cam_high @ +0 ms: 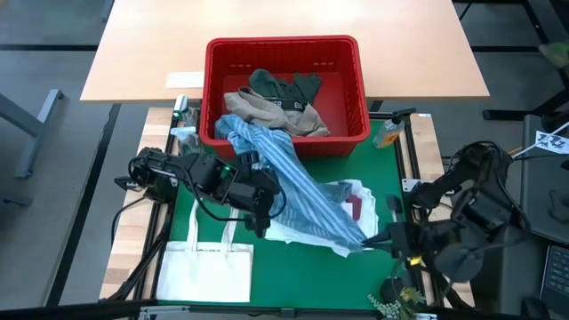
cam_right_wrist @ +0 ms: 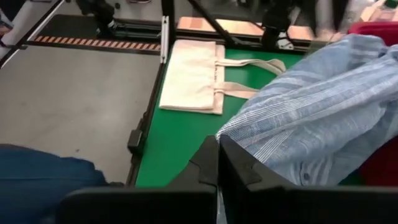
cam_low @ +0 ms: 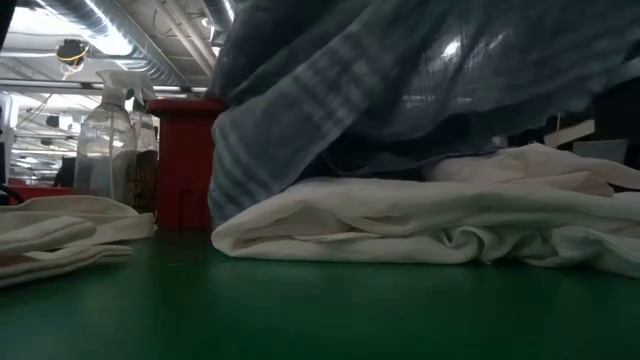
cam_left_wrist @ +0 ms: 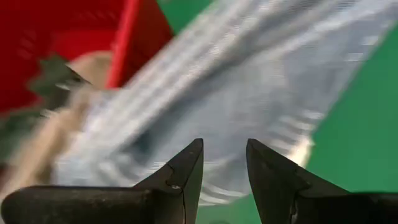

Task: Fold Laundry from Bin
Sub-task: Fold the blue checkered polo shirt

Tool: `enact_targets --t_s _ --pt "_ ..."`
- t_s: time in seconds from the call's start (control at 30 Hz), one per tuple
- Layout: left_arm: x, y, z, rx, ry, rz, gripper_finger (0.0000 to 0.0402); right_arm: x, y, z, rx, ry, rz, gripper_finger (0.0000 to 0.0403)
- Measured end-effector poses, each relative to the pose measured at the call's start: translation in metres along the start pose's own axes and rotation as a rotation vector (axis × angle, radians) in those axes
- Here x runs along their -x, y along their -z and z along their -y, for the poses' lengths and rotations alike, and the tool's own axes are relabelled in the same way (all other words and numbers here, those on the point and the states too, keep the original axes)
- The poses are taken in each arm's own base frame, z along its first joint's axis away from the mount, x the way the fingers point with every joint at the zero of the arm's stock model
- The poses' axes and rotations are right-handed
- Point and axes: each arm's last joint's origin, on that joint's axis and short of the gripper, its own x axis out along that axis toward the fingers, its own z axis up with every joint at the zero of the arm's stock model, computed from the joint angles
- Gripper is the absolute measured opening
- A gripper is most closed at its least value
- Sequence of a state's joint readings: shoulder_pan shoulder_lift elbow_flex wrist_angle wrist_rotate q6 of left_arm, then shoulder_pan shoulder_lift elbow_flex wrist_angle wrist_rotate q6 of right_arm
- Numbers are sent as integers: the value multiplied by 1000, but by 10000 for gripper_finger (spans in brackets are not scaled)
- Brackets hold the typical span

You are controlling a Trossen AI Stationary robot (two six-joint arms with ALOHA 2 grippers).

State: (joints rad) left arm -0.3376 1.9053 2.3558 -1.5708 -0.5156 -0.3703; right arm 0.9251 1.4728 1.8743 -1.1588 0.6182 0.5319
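Note:
The red bin [cam_high: 283,53] stands at the mat's far edge with dark green [cam_high: 284,86] and beige [cam_high: 276,111] laundry in it. A blue-and-white striped garment [cam_high: 293,182] runs in a long band from the bin's near rim to my right gripper [cam_high: 372,240], which is shut on it near the mat's right edge. Under the band a white garment [cam_high: 298,233] lies on the green mat, with a maroon piece [cam_high: 354,210] showing. My left gripper [cam_high: 263,219] stands open beside the band's middle, with nothing between its fingers [cam_left_wrist: 186,177]. My right gripper pinches the striped garment's near end [cam_right_wrist: 252,155] between its two shut fingers. It comes from the table's right and slants down. The cloth leads away from the fingers toward the bin, raised over the white garment [cam_low: 420,220]. Its far end [cam_high: 233,129] lies over the bin's near rim.
A flat white tote bag [cam_high: 209,267] lies at the mat's near left. A spray bottle [cam_high: 182,114] stands left of the bin, and a small orange object [cam_high: 388,133] stands to its right. A small plant [cam_high: 396,298] sits at the near right. Bare mat [cam_high: 391,178] shows right of the band.

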Motion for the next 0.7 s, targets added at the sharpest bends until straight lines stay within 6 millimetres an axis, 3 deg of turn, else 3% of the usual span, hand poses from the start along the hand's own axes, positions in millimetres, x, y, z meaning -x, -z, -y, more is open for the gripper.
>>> enact_targets --t_s 0.17,0.33,0.57,0.7 --pt "-8 -5 -17 -29 -122 18 117 4 6 -6 -14 -17 -28 0" --pt "-27 -12 -35 12 -116 -39 117 3 9 -4 -41 -6 -49 0" --pt "-66 -19 -32 -139 -40 -148 117 3 10 -4 -31 -11 -72 0" --pt "-78 -20 -31 -207 -53 -174 117 3 10 -4 -32 -11 -72 0"
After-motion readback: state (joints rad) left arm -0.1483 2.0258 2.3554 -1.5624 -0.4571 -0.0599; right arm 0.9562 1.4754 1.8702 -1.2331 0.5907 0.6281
